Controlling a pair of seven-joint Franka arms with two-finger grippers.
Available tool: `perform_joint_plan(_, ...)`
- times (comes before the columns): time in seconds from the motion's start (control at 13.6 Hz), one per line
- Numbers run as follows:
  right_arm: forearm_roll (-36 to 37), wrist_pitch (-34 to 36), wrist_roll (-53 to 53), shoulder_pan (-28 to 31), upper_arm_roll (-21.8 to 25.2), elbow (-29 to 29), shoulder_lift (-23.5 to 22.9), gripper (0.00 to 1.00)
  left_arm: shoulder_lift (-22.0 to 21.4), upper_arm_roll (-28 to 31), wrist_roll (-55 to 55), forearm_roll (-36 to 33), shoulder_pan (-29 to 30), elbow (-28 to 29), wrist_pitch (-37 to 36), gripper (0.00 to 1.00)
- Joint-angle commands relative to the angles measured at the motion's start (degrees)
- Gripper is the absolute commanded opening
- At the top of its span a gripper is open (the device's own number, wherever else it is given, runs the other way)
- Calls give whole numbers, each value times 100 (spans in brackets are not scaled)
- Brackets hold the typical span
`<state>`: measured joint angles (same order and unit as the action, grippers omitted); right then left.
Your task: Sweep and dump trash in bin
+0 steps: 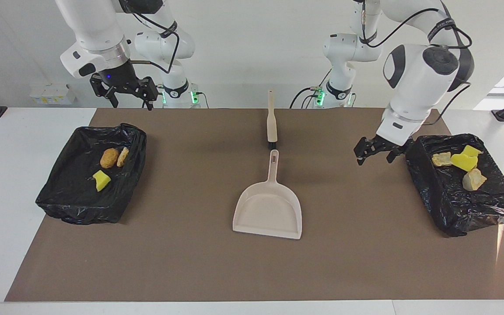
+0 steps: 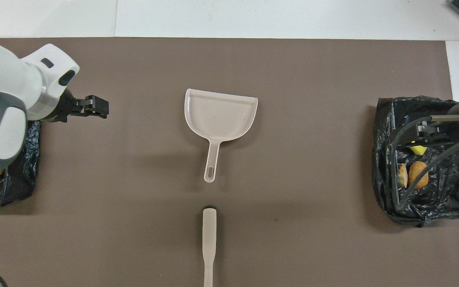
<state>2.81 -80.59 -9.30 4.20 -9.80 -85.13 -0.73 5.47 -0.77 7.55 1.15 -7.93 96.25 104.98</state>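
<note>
Facing view: note that all 7 trash pieces already lie in the 2 black-lined bins, 3 in the bin (image 1: 90,175) at the right arm's end and 4 in the bin (image 1: 466,183) at the left arm's end. No scrap lies on the brown mat (image 1: 190,262). The dustpan (image 1: 268,205) rests empty at mid-bench, its handle pointing toward the robots, in line with the brush (image 1: 271,120). The left claw (image 1: 376,153) hangs released and empty just beside its bin. The right claw (image 1: 125,92) waits released high up by its bin.

Overhead view: confirm the left claw (image 2: 94,107) is well apart from the dustpan (image 2: 219,115). Only 3 pieces (image 2: 412,171) show here; the left arm hides the remainder.
</note>
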Motion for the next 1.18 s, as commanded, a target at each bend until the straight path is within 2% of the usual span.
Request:
perform_joint_plan(0.0,-141,-9,165,90,-22,93,-41,100,-318,-63,-735,-62,265,43,-372,100)
perform_joint_plan(0.44,-149,-9,174,90,-22,93,-32,100,-749,-55,-1221,-45,582,113,-943,100)
perform_joint_plan(0.74,-123,0,113,-41,-57,102,-15,100,-978,-72,-1238,-44,626,456,-900,100)
perform_joint_plan(1.11,-149,-44,95,-42,-93,58,-23,100,-952,-72,-1133,-44,661,404,-883,100)
